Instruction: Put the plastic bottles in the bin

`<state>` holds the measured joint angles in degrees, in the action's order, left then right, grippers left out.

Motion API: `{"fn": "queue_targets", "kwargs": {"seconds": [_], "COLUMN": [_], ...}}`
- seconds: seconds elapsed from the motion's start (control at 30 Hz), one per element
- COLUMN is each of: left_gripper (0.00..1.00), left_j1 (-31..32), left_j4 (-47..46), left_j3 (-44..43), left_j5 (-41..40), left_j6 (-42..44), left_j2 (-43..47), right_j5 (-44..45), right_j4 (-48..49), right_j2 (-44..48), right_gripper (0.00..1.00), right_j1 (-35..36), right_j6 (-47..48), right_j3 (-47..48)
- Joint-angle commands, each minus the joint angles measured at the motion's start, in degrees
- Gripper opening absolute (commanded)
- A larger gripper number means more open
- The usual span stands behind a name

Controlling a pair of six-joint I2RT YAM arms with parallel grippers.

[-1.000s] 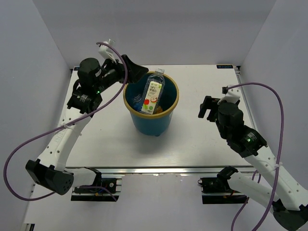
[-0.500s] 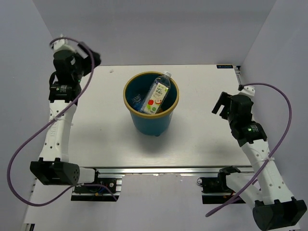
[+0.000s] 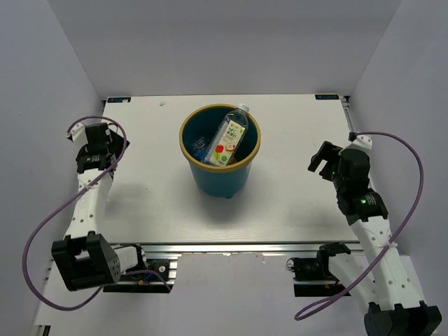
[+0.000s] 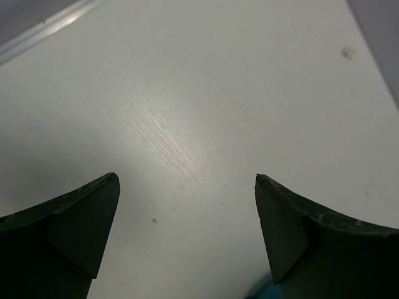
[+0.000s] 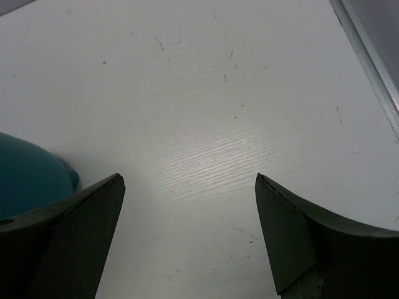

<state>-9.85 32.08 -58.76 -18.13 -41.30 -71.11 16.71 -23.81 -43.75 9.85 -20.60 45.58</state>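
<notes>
gaping wide, the left gripper [image 4: 187, 180] holds nothing. its two dark fingers [image 4: 68, 218] stand well apart, with only the bare white table [image 4: 206, 93] between them. the right gripper [image 5: 190, 177] is spread just as far and is equally empty, with scuffed tabletop between its tips. the curved teal side of the bin [image 5: 28, 171] shows just past its left-hand finger in the right wrist view.

from above, the left gripper [image 3: 112, 140] hangs over the table's left edge, well apart from the bin. its arm is folded back toward its base at the near edge, and a purple cable [image 3: 42, 224] loops beside it. the right gripper [image 3: 320, 157] sits over the right side of the table, also well clear of the bin.

the bin [image 3: 183, 143] stands upright at the middle of the table, toward the far side. inside it, a clear bottle with a white-green label [image 3: 227, 138] leans, its cap up near the far rim. beside it, on the left, part of a blue-labelled bottle [image 3: 199, 147] shows. what else lies deeper in the bin i cannot tell.
</notes>
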Motion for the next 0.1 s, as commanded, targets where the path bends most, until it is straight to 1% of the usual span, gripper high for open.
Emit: {"fn": "queue_targets", "kwargs": {"seconds": [0.0,0.07], "left_gripper": [0.98,0.98], "left_j1": [0.18,0.18], "left_j4": [-3.86,-3.07], "left_j3": [-1.97,-2.67], "left_j5": [-3.93,-4.46], "left_j6": [2.35,3.15], "left_j2": [5.46,5.54], "right_j5": [-0.36,-0.1], "right_j4": [5.97,5.88], "right_j2": [1.38,0.51], "right_gripper": [0.89,0.9], "right_j1": [-0.09,-0.18], "right_j6": [-0.23,-0.41], "right_j3": [-1.2,-0.32]}}
